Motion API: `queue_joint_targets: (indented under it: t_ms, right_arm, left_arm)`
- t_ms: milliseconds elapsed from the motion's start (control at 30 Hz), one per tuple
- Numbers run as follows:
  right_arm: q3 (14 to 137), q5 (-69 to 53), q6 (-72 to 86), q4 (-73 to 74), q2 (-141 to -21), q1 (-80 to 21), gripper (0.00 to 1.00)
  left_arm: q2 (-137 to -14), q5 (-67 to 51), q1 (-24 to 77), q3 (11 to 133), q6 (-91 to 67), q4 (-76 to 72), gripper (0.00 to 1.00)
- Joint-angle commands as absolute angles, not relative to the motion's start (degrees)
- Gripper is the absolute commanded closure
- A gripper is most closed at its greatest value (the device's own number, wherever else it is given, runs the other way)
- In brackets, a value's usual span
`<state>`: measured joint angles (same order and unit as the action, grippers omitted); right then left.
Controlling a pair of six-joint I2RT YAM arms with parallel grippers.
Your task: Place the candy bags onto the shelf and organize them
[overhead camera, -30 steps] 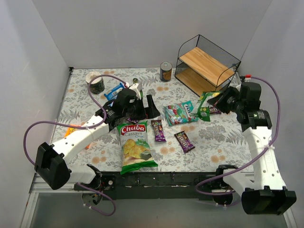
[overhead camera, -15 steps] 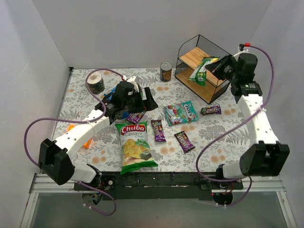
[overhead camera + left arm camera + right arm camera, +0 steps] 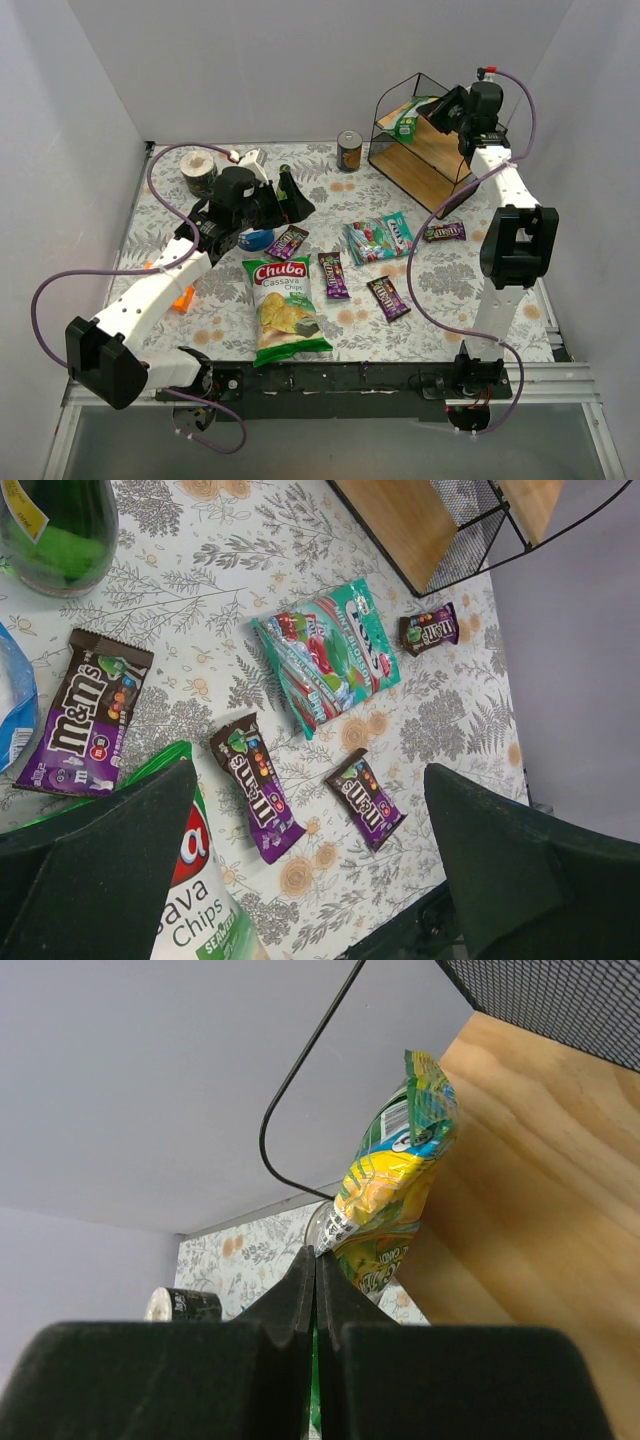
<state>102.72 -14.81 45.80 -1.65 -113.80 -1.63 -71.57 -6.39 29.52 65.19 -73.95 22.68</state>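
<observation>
We judge the green bag [image 3: 395, 1185] light, soft and slippery; the right tool [image 3: 315, 1260] is clenched on its edge seam at the upper board of the shelf [image 3: 520, 1160], far right; the left tool [image 3: 308, 772] hangs released over packets [image 3: 260, 800] on the worktop [image 3: 190, 615].

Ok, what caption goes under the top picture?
Right hand pinches a green candy bag at the shelf's top tier.
</observation>
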Motion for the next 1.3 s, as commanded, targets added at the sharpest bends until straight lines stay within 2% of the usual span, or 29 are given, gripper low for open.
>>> queue_joint_targets:
  t_ms: [0,567,633,800,833,900,933,1033,1200,1267]
  right_arm:
    - [111.61,-12.13,45.53,-3.97,-117.05,-2.02,0.99]
    - [113.02,-4.58,41.48,6.75,-122.69,-1.93,0.99]
    - [114.34,-3.79,41.57,8.08,-123.13,-2.02,0.96]
    - [114.79,-3.43,42.01,10.46,-123.58,-1.93,0.77]
    - [114.7,-3.43,42.36,10.55,-123.31,-2.02,0.66]
    - [114.08,-2.38,42.63,10.55,-122.09,-2.02,0.58]
    - [113.91,-2.03,42.54,10.63,-121.12,-2.02,0.49]
    - [115.13,-0.7,42.28,11.69,-119.37,-2.02,0.38]
    - [114.53,-1.05,40.78,10.81,-115.58,-2.11,0.26]
    - [113.47,-3.5,39.56,8.36,-113.56,-2.2,0.14]
  left_arm:
    - [-70.84,-5.89,29.36,64.77,-73.13,22.06,0.02]
    - [-74.62,-6.59,28.65,67.24,-70.84,23.99,0.02]
    - [-74.97,-6.77,28.56,67.67,-70.49,24.43,0.02]
    - [-74.97,-7.12,28.3,67.68,-70.14,24.87,0.02]
    - [-74.97,-6.95,28.21,67.76,-70.14,24.96,0.02]
    - [-75.06,-6.86,27.95,67.76,-70.4,24.96,0.02]
    - [-75.06,-6.94,27.6,67.94,-71.1,24.96,0.02]
    - [-75.15,-8.17,26.81,68.38,-71.72,24.79,0.02]
    - [-75.15,-8.26,26.63,69.08,-71.1,24.61,0.02]
    - [-74.97,-7.65,26.63,69.26,-70.75,24.7,0.02]
